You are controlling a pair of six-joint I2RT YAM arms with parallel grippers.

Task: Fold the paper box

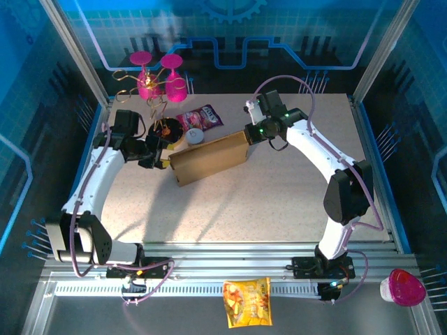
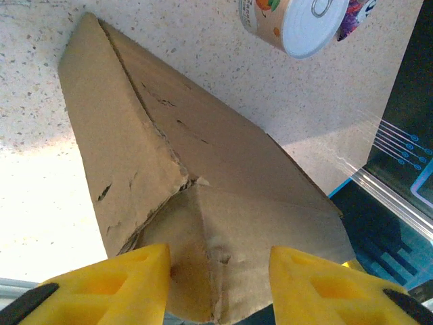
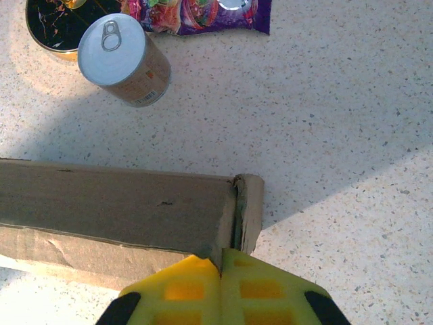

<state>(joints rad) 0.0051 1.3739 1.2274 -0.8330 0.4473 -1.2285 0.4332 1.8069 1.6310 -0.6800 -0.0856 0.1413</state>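
Observation:
The paper box (image 1: 209,159) is a brown cardboard mailer lying slanted across the middle of the table, mostly closed up. At its left end my left gripper (image 1: 163,158) stands open. Its yellow fingers straddle the creased end flap of the paper box (image 2: 203,162), and the left gripper (image 2: 218,261) holds nothing yet. My right gripper (image 1: 250,135) is at the box's right end. There the right gripper (image 3: 222,261) is shut on a thin edge of the end wall of the paper box (image 3: 115,203).
A tin can (image 1: 195,135) (image 3: 122,61) lies just behind the box, beside a dark bowl (image 1: 166,130) and a purple snack packet (image 1: 202,117). Pink glasses on a wire rack (image 1: 157,80) stand at the back left. A yellow snack bag (image 1: 246,301) lies on the near rail.

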